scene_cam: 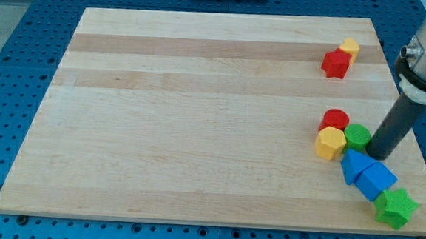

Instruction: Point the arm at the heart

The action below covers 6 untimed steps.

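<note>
The board lay mostly bare, its blocks all at the view's right. The arm carried no fingers, only a rod, so there was nothing to open or close. The tip stood just right of the green round block. Beyond that sat the yellow hexagon, under the red round block. It looked light, hard and quick to slide, so the tip would best approach its free left side.

Red, yellow, green and blue blocks on pale striped wood.
</note>
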Available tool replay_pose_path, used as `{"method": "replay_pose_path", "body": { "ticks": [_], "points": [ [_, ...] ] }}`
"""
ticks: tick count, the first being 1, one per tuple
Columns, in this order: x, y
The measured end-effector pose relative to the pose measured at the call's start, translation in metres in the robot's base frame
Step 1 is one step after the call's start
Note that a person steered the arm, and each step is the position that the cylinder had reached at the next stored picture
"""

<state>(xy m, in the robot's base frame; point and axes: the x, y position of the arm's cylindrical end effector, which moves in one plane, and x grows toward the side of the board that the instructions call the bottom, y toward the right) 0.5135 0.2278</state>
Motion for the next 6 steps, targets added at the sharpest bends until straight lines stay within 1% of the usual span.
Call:
{"method": "replay_pose_path", "body": {
  "ticks": [1,2,3,4,5,6],
  "points": [
    [-0.020,0.024],
    [-0.101,0.057],
    [-0.200,0.072],
    [-0.295,0.073],
    [-0.322,0.070],
    [-0.309,0.015]
  ]
}}
